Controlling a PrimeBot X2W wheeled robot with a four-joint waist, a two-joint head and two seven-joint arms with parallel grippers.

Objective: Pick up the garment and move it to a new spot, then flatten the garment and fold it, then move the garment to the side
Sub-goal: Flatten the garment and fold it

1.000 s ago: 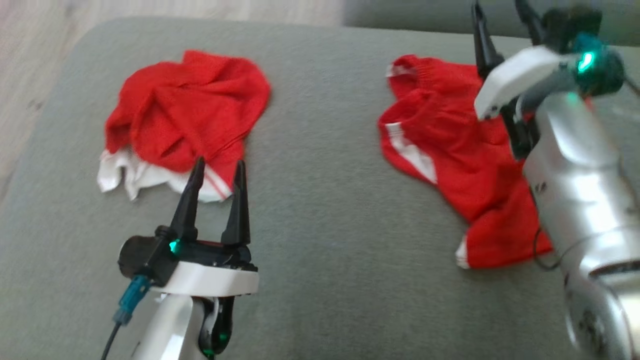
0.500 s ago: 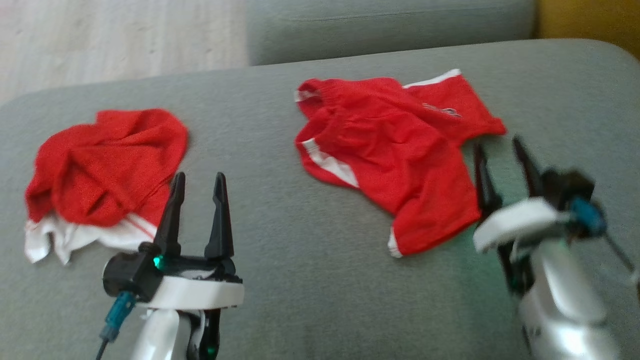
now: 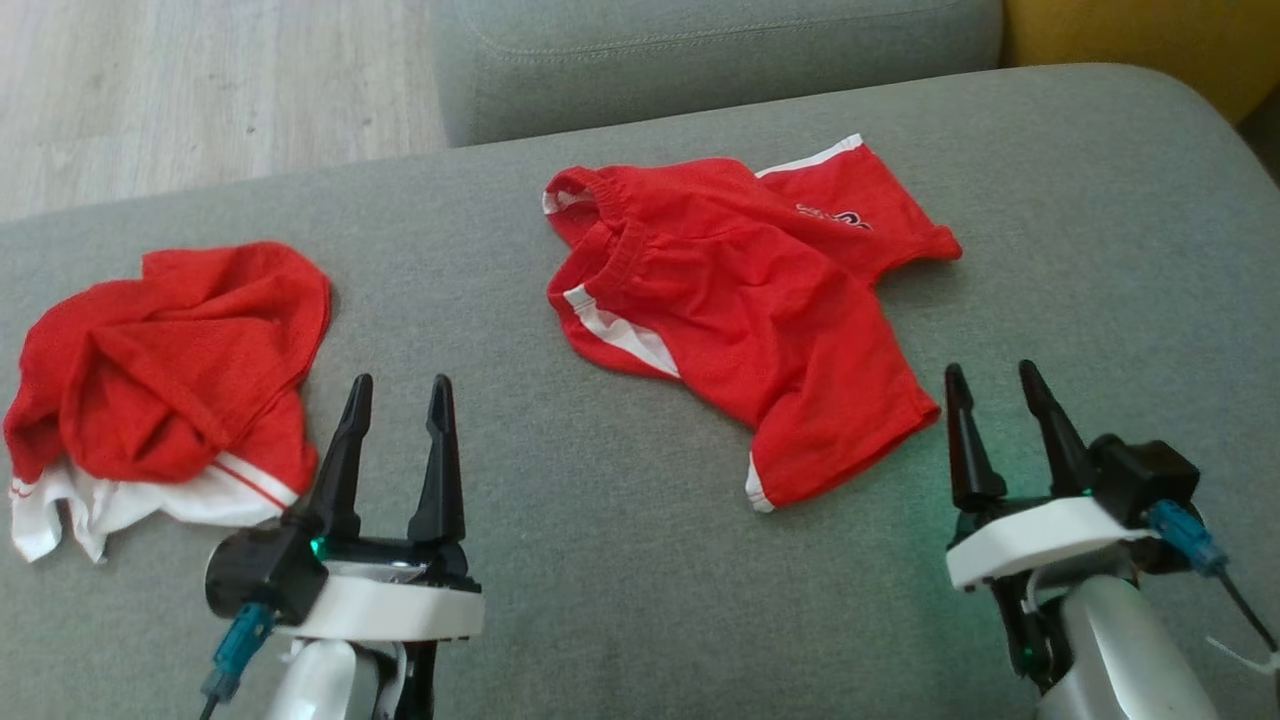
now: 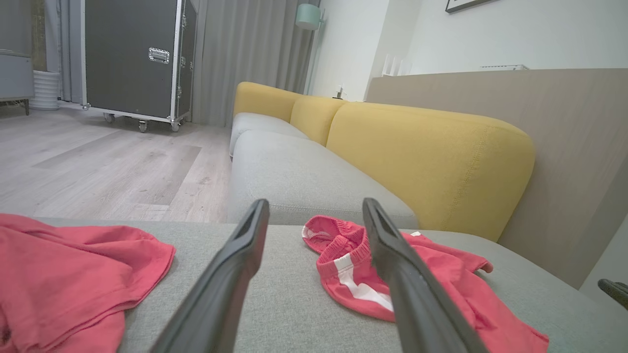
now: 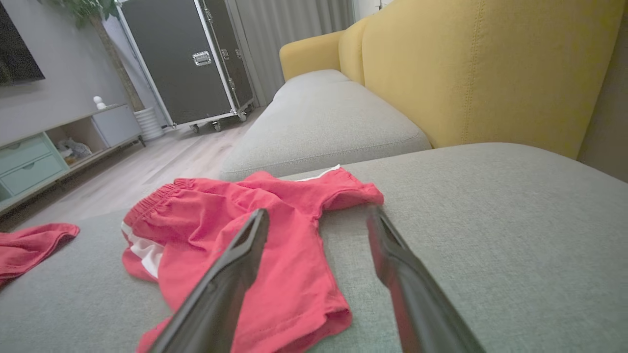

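Observation:
A red garment with white side stripes, a pair of shorts (image 3: 750,310), lies rumpled on the grey sofa cushion (image 3: 600,560), right of centre; it shows too in the left wrist view (image 4: 427,279) and right wrist view (image 5: 245,230). My right gripper (image 3: 992,380) stands open just right of its near leg, empty, not touching it. My left gripper (image 3: 398,388) is open and empty at the lower left, next to a second crumpled red and white garment (image 3: 165,375).
The wood floor (image 3: 200,90) lies beyond the cushion's far left edge. A further grey seat cushion (image 3: 700,50) and yellow backrests (image 5: 481,68) stand behind. A black wheeled flight case (image 4: 132,59) is across the room. Bare cushion lies between the two garments.
The camera has swung, shifting the whole picture left. My right arm has drawn back from over the shorts to the lower right, leaving the shorts fully in sight. Left gripper unchanged.

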